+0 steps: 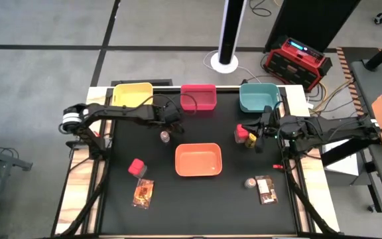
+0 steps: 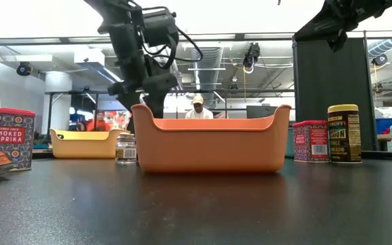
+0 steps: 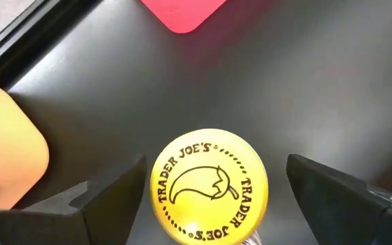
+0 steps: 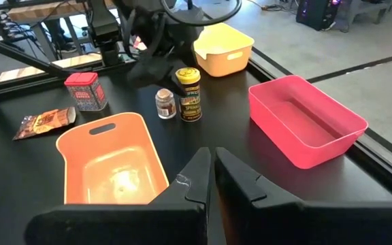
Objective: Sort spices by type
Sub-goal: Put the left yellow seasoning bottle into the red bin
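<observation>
My left gripper (image 1: pixel 172 119) (image 3: pixel 216 170) is open and points down over a yellow-lidded dark jar (image 3: pixel 209 188) (image 4: pixel 188 94). Its fingers stand on either side of the lid with gaps, touching nothing. The jar stands upright on the mat next to a small clear shaker (image 1: pixel 165 136) (image 4: pixel 165 103). My right gripper (image 1: pixel 260 129) (image 4: pixel 211 170) is shut and empty, raised beside a red tub (image 1: pixel 240 135) and a second yellow-lidded jar (image 1: pixel 251 139). Another red tub (image 1: pixel 136 167) and a packet (image 1: pixel 142 192) sit near left. A second shaker (image 1: pixel 250 182) and packet (image 1: pixel 266 189) sit near right.
Yellow tray (image 1: pixel 132 94), red tray (image 1: pixel 198 97) and teal tray (image 1: pixel 258 97) line the far edge. An orange tray (image 1: pixel 198 160) sits mid-table between the arms. A person shows in the room beyond the table (image 2: pixel 197 109).
</observation>
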Tool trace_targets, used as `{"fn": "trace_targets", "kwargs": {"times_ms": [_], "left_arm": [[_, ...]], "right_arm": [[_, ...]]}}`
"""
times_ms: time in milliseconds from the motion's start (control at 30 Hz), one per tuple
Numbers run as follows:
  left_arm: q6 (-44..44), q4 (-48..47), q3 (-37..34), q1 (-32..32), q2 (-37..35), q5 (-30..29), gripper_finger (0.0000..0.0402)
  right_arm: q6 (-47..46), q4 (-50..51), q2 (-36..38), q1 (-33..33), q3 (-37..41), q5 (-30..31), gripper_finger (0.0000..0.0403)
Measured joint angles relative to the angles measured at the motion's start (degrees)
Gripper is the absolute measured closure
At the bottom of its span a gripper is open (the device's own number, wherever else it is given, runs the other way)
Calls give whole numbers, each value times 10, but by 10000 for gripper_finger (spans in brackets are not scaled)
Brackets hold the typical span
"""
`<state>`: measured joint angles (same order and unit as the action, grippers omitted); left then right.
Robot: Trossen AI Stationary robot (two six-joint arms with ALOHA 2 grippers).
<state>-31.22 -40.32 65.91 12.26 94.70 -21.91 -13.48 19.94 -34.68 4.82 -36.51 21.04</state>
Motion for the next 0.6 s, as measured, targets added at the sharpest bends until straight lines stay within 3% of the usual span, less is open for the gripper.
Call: {"fn": "trace_targets", "kwargs": {"times_ms": [233, 600], "left_arm": [[0, 0, 0, 1, 6, -1, 75], [5, 1, 0, 2, 6, -1, 163]], "right_arm": [[1, 0, 0, 0, 1, 0, 390], [1, 0, 0, 0, 1, 0, 390]]}}
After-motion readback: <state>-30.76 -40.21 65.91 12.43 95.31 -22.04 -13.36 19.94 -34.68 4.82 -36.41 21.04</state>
